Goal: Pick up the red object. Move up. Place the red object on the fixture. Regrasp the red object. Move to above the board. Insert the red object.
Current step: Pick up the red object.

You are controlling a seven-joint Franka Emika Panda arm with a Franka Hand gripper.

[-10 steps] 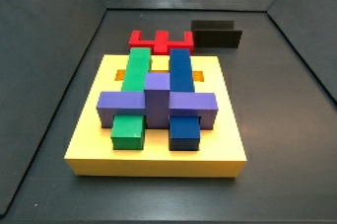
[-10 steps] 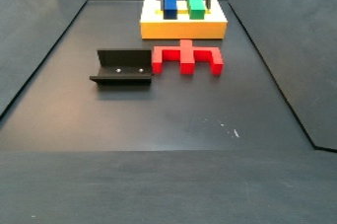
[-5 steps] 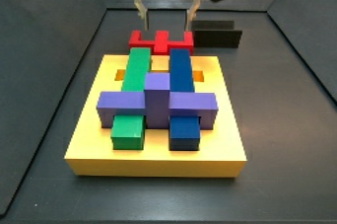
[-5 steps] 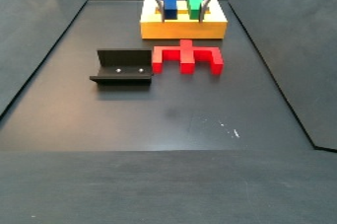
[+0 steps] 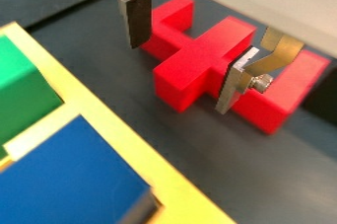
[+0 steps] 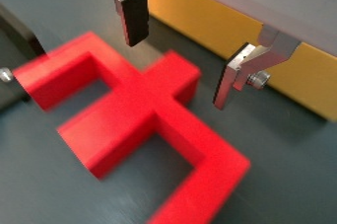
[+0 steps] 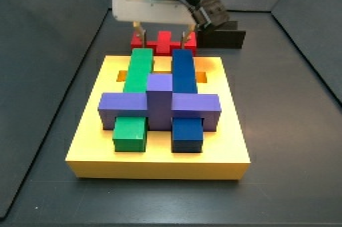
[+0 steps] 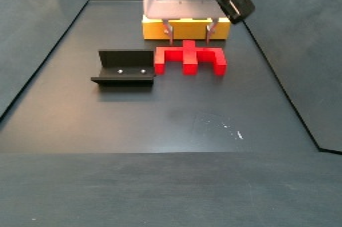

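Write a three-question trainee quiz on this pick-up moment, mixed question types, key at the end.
1. True or false: the tool is shut on the red object.
2. Which piece do the tool's fingers straddle in both wrist views: (a) the purple block, (b) the red object's middle prong, (c) the fixture?
3. Fill in: in a side view, the red object lies on the floor between the fixture and the ____.

Key: 1. False; the fingers stand apart, open on either side. 2. b. 3. board.
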